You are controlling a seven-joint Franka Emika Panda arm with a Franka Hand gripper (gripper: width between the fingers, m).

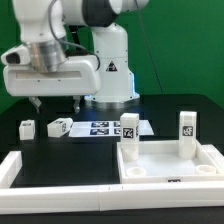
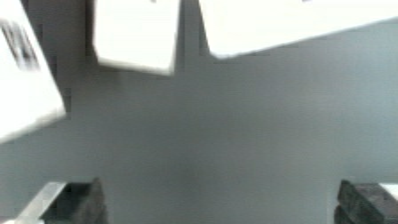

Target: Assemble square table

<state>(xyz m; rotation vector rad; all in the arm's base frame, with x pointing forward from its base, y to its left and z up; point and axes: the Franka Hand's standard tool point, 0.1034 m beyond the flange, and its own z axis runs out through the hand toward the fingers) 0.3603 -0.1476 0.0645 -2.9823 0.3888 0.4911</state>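
I am seeing the gripper [image 1: 56,101] hanging above the black tabletop [image 1: 160,110] with its fingers [image 2: 63,200] spread wide apart and nothing between them. The wrist view is showing only bare grey surface in that gap. It is also catching blurred white shapes beyond the fingertips, and I cannot tell which parts those are.

Below the gripper, one small leg block [image 1: 60,126] is lying on its side, almost directly under the open fingers. A second leg block [image 1: 27,127] is lying just off toward the exterior view's left of it (both well clear of the fingertips).

Out toward the exterior view's right of the gripper, the marker board [image 1: 103,128] is lying flat on the tabletop. Farther out that way and nearer the camera, the big square panel [image 1: 170,168] is resting with its raised rim up. Two more legs are standing upright at its far corners, the nearer leg [image 1: 129,134] closer to the gripper and the farther leg [image 1: 186,130] beyond it.

Long white bars [image 1: 40,195] are running along the tabletop's near edge, below the gripper.
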